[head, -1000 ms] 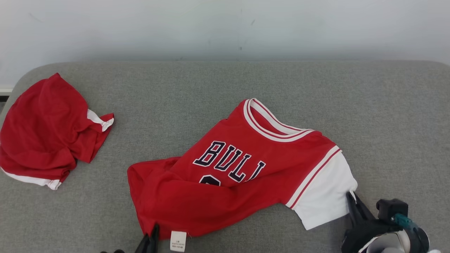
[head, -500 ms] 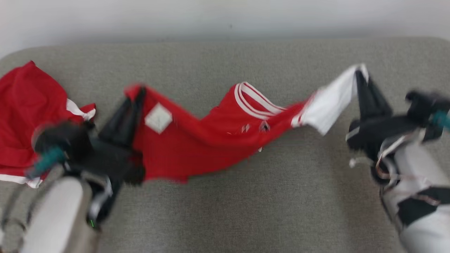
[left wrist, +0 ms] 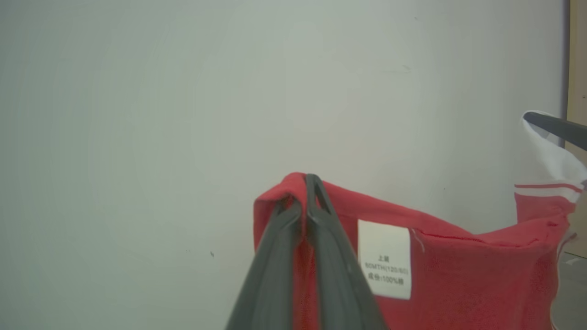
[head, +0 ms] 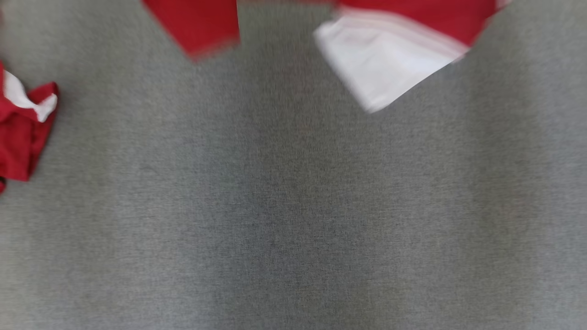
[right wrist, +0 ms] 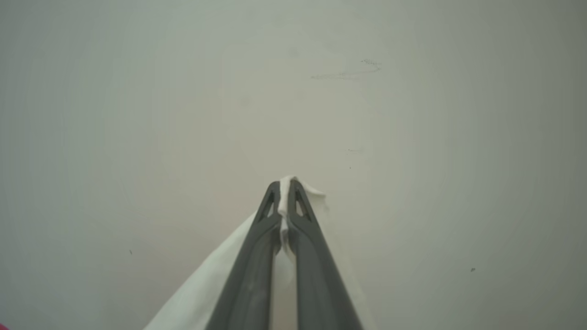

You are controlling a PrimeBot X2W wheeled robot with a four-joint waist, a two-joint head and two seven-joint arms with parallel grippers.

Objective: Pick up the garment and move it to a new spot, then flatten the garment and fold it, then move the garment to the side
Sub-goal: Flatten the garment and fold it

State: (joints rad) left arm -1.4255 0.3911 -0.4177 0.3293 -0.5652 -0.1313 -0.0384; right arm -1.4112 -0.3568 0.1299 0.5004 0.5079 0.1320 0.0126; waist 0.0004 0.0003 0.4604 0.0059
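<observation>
Now off the worktop, the garment hangs gripped by left hand and right hand, ready for relocating.

Head looks down on grey surface; wrist cameras face wall

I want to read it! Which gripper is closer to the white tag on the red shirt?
Left. The left gripper pinches the red shirt right beside its white rectangular tag; the right gripper holds the white sleeve, farther off.

Left pincer clamped on garment, right pincer clamped on it too
</observation>
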